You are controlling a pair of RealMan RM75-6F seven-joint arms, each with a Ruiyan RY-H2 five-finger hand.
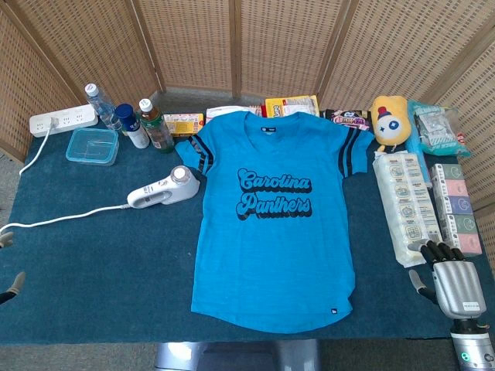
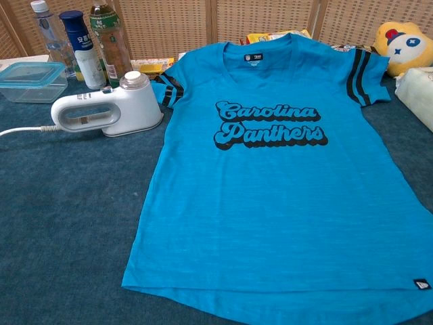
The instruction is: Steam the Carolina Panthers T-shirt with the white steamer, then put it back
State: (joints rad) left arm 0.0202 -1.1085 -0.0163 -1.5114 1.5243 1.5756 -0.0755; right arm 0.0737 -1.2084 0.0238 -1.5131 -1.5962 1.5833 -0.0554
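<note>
The blue Carolina Panthers T-shirt (image 1: 271,224) (image 2: 270,189) lies flat, print up, in the middle of the dark blue table. To the left of its sleeve the white steamer (image 1: 164,188) (image 2: 108,108) stands on its base, and its white cord (image 1: 69,216) trails off to the left. My right hand (image 1: 452,280) hovers at the table's near right corner, right of the shirt, fingers apart and holding nothing. Only a grey sliver of my left hand (image 1: 11,287) shows at the left edge, far from the steamer. The chest view shows neither hand.
Behind the steamer stand several bottles (image 1: 131,122), a clear lidded box (image 1: 92,145) and a power strip (image 1: 63,120). Snack packs (image 1: 291,106) line the back edge. A yellow plush (image 1: 389,120) and long wrapped packs (image 1: 406,205) fill the right side. Wicker screens stand behind.
</note>
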